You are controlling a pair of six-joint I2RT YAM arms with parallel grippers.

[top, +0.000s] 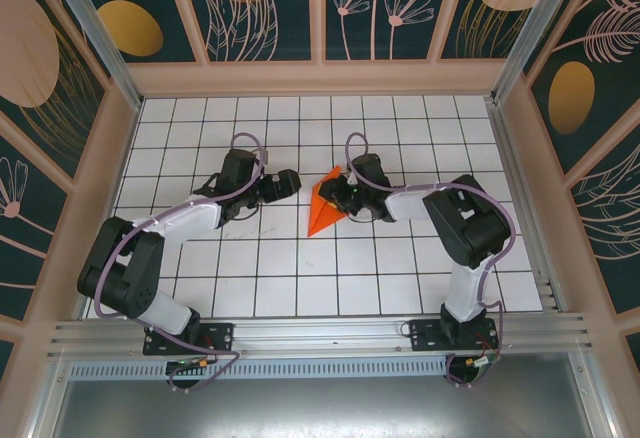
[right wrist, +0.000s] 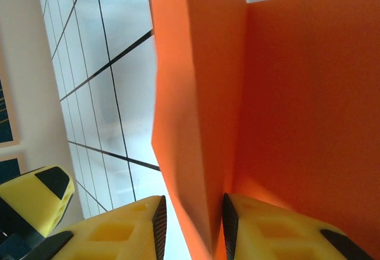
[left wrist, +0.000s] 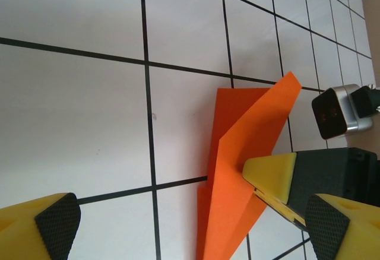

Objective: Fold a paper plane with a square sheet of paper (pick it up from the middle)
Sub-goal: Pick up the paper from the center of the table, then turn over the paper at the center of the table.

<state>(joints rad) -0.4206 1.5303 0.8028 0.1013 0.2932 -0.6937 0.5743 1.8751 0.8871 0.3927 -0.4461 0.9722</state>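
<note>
The square sheet of paper is folded into a pointed orange-red paper plane (top: 325, 208) lying mid-table with its tip toward the arms. In the left wrist view the paper plane (left wrist: 246, 165) shows one wing raised off the grid. My right gripper (top: 346, 196) is at the plane's right side. In the right wrist view my right gripper (right wrist: 193, 227) straddles the upright fold of the paper plane (right wrist: 202, 94). Its right pad (right wrist: 230, 224) touches the paper and a narrow gap remains at the left pad (right wrist: 159, 224). My left gripper (top: 290, 183) is wide open just left of the plane, holding nothing.
The white gridded table (top: 260, 258) is walled on three sides by patterned panels (top: 320, 8). A metal rail (top: 320, 333) runs along the near edge by the arm bases. The right arm's wrist camera (left wrist: 332, 114) sits beyond the plane in the left wrist view.
</note>
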